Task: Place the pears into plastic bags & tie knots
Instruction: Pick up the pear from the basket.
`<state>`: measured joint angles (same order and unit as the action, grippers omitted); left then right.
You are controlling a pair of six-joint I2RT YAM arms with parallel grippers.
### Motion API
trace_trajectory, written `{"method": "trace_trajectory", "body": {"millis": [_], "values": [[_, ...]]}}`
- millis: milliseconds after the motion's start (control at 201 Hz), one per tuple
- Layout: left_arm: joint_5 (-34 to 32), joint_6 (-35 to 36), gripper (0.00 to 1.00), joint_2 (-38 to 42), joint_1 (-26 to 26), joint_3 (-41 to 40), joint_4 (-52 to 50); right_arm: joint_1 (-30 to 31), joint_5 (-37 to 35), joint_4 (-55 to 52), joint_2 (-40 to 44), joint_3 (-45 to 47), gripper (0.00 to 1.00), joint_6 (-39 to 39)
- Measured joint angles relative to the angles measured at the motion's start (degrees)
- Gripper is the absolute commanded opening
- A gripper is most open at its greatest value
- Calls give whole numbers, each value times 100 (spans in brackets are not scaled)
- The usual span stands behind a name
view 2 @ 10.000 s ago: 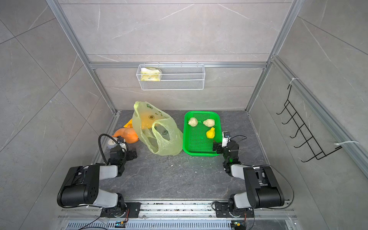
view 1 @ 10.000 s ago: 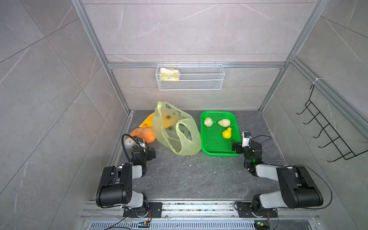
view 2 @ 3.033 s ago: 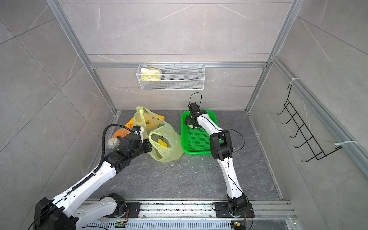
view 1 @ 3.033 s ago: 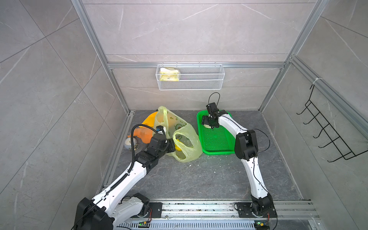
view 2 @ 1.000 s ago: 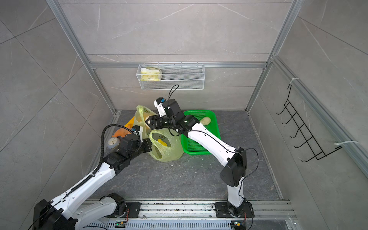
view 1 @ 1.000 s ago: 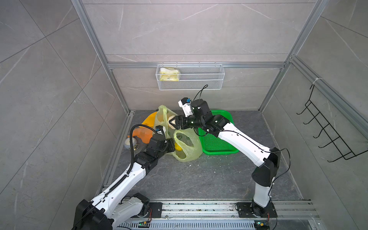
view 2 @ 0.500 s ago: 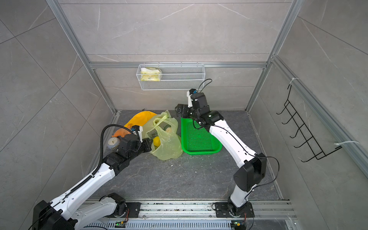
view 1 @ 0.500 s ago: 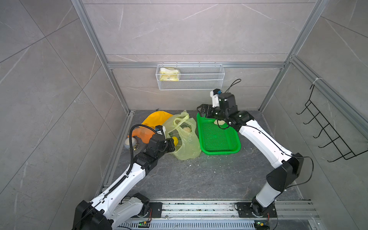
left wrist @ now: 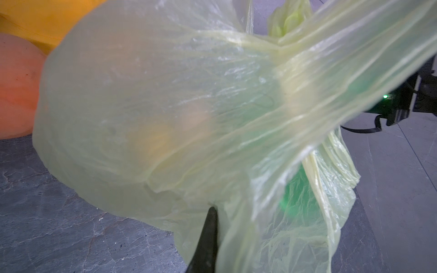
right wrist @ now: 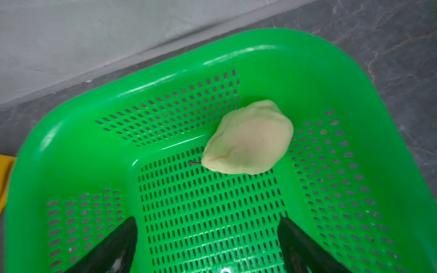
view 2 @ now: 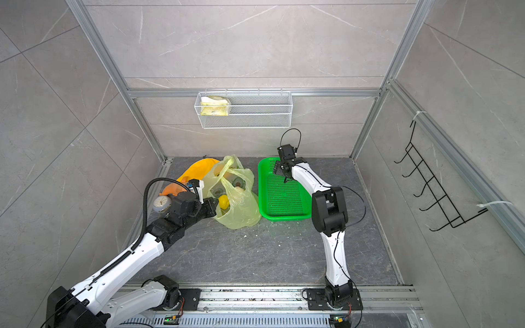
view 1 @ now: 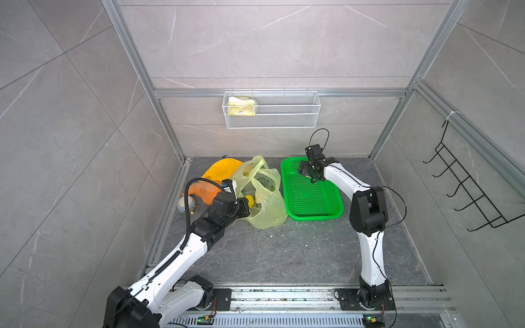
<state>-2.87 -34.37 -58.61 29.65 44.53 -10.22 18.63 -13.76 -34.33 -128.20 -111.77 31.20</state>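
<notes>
Left tool (view 1: 247, 209) pinched shut on the edge of the plastic bag (view 1: 267, 215), yellow pear (view 1: 250, 200) inside just ahead of it, right tool (right wrist: 207, 221) spread wide over the green tray (right wrist: 307, 59), beige pear (right wrist: 248, 139) lying just beyond its fingertips.

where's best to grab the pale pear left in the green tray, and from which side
Grip the pale pear across its wide belly, coming down from above. It lies on its side close to a wall of the green tray, so a level approach would likely hit the rim. The open right gripper should probably straddle its short width, not stem to base.
</notes>
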Motion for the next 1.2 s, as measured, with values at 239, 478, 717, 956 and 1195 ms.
{"method": "trace_trajectory", "body": {"millis": [239,478,717,956,1195], "values": [[0,-7,0,96,0,-7,-2,-111,-490,-603,-667,-1248,96,424],[-2,-17,0,105,0,-22,-7,-271,-619,-1152,-1408,-2072,96,828],[-2,-17,0,105,0,-22,-15,-291,-490,-1475,-2041,-2586,89,935],[-2,-17,0,105,0,-22,-37,-289,-256,-1340,-2020,-2284,47,839],[-4,-17,0,105,0,-22,-46,-282,17,-409,-728,-404,27,520]]}}
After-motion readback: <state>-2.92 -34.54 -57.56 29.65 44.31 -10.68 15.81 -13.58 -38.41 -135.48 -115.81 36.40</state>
